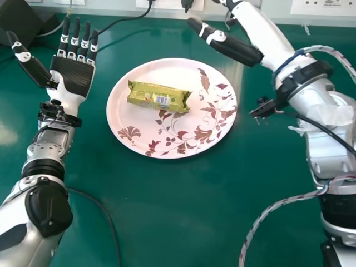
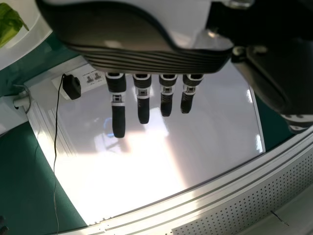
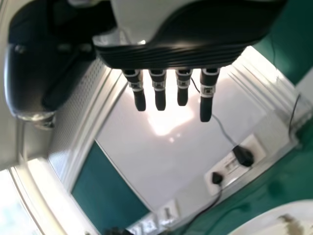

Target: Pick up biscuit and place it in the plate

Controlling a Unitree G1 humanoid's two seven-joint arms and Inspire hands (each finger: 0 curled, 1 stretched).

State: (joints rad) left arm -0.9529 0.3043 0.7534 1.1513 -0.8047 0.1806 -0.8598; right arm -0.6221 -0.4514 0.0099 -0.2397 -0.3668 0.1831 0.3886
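Note:
A green biscuit packet [image 1: 158, 96] lies on the upper left part of a round pinkish-white plate [image 1: 167, 136] with a leaf pattern. To the plate's left, my left hand [image 1: 72, 78] is held palm up with straight fingers, touching nothing. Those fingers also hang straight in the left wrist view, below the left hand [image 2: 146, 58]. Beyond the plate's upper right, my right hand [image 1: 231, 47] is raised, apart from plate and packet. In the right wrist view the right hand [image 3: 171, 56] has extended fingers. The plate's edge [image 3: 274, 218] shows there too.
A green table [image 1: 167, 217] lies under everything. Black cables [image 1: 105, 214] run across it near my left forearm, and a braided cable [image 1: 267, 214] loops beside my right arm. A dark box [image 1: 22, 22] stands at the back left, with wall sockets [image 1: 328, 6] at the back right.

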